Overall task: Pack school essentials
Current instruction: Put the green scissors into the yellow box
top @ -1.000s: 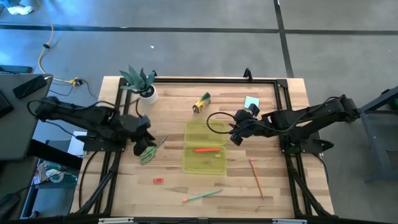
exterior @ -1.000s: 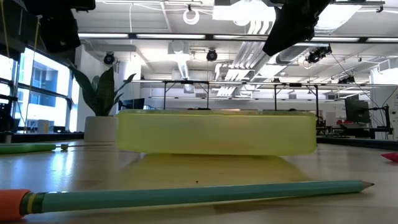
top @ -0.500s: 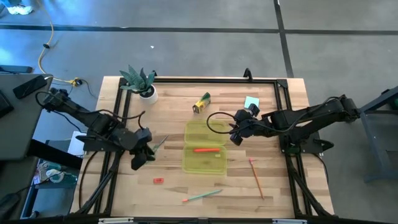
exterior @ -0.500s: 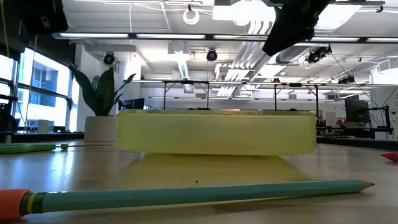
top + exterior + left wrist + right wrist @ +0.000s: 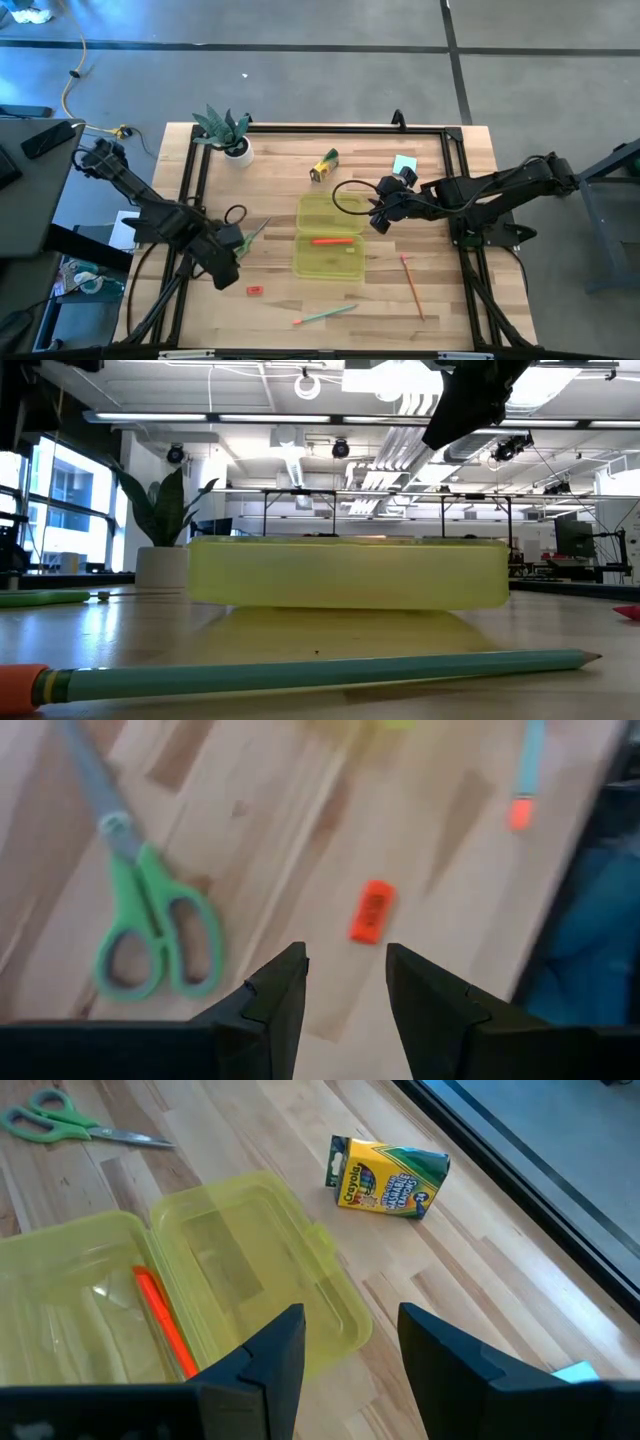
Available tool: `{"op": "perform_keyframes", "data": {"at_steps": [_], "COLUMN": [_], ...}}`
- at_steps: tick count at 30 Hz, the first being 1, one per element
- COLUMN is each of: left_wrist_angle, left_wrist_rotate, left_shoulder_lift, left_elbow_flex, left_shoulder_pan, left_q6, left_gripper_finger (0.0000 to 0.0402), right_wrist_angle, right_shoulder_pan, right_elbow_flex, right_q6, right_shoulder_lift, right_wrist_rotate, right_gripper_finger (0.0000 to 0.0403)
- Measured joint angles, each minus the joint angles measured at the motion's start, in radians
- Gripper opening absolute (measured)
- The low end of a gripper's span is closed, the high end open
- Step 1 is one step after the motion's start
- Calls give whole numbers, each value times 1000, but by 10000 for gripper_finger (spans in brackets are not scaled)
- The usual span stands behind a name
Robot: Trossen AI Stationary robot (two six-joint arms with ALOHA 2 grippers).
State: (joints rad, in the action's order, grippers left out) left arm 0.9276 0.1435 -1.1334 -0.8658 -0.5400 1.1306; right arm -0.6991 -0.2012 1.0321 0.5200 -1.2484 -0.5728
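Observation:
My left gripper [image 5: 345,988] [image 5: 229,274] hangs open above the bare wood, just short of the tiny red eraser [image 5: 371,910] [image 5: 254,290]. The green-handled scissors [image 5: 150,925] [image 5: 246,236] lie flat beside it. The green pencil [image 5: 325,314] [image 5: 300,670] lies near the front edge and an orange pencil [image 5: 412,285] at the right. A red-orange pen [image 5: 165,1325] [image 5: 333,240] lies in the open yellow-green case [image 5: 328,238]. My right gripper [image 5: 350,1342] [image 5: 378,215] hovers open over the case's far right corner. The crayon box [image 5: 388,1177] [image 5: 323,165] and the teal notepad [image 5: 404,164] lie at the back.
A potted plant [image 5: 228,132] stands at the far left corner. A black frame [image 5: 330,128] runs along the table's far, left and right sides. Bare wood lies between the eraser and the green pencil.
My left gripper has swung from above the scissors toward the table's near edge and the red eraser, sinking a little and tipping further down. The scissors, partly covered now, lie where they were. My right arm has kept still.

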Motion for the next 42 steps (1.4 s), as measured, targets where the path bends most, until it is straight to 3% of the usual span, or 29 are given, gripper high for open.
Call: {"op": "perform_keyframes", "data": {"at_steps": [5,13,21,31,42], "left_wrist_angle": [56,71,71,94,7], "left_wrist_rotate": [4,3,-43,-99,-109], "left_shoulder_lift": [-76,-217,-319,-305,-306], "left_elbow_flex": [0,0,0,0,77], "left_shoulder_pan": [7,17,73,204,165], "left_q6": [109,149,86,-106,-44], "left_gripper_finger": [129,129,129,129,129], "right_wrist_angle": [0,0,0,0,-3], "right_shoulder_pan": [0,0,0,0,0], "right_elbow_flex": [0,0,0,0,0], "right_q6": [6,7,7,7,8], "right_shoulder_lift": [0,0,0,0,0], "right_wrist_rotate": [0,0,0,7,16], "right_gripper_finger": [152,152,152,152,152]}}
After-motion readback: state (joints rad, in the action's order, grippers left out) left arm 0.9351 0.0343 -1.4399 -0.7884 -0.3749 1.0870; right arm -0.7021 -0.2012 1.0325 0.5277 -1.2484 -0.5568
